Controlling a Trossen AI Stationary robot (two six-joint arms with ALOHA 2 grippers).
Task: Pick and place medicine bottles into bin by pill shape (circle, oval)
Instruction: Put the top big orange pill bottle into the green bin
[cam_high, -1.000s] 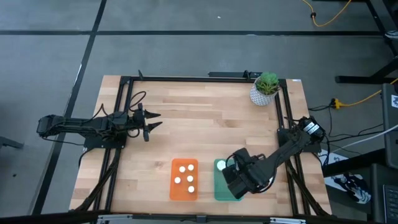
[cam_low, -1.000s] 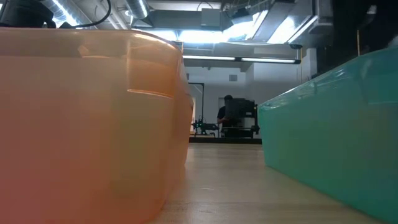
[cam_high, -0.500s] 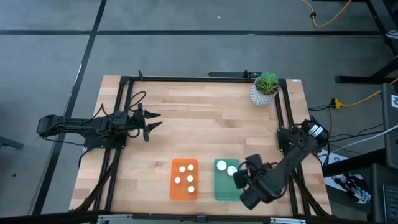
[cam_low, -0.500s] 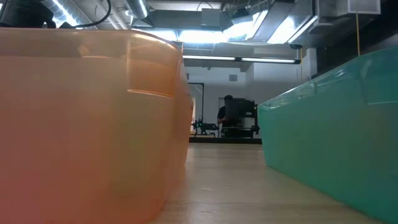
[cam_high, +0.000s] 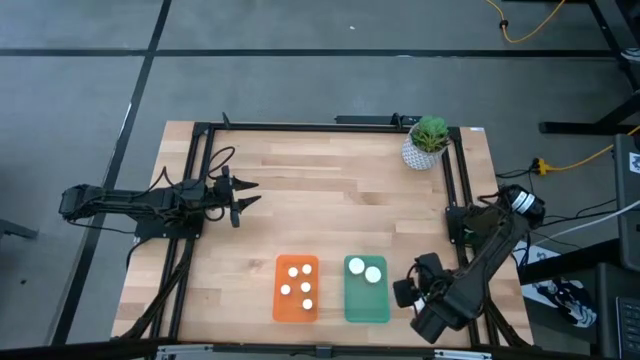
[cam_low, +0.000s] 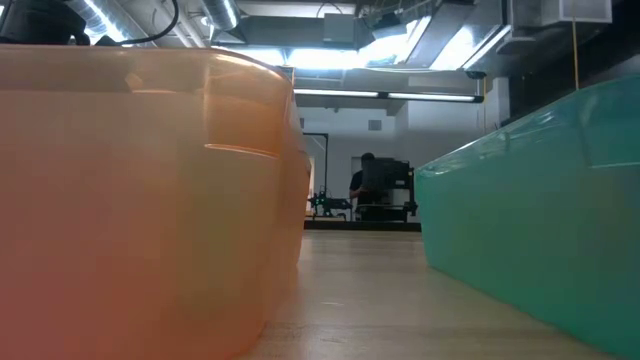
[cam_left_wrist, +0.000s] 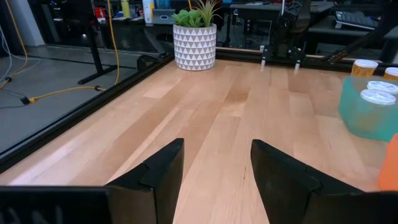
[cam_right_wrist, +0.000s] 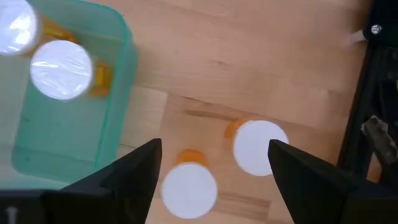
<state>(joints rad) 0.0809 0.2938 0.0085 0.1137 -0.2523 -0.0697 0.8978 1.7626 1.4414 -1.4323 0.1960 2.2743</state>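
Right hand (cam_high: 408, 292) fingers apart, poised above two bottles (cam_right_wrist: 260, 146) beside teal bin (cam_high: 366, 302), left hand (cam_high: 243, 200) parted, waiting.

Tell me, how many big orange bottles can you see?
4. Two stand in the teal bin: one bottle and another beside it. Two more stand on the table outside the bin, under the open right gripper. None seem hidden.
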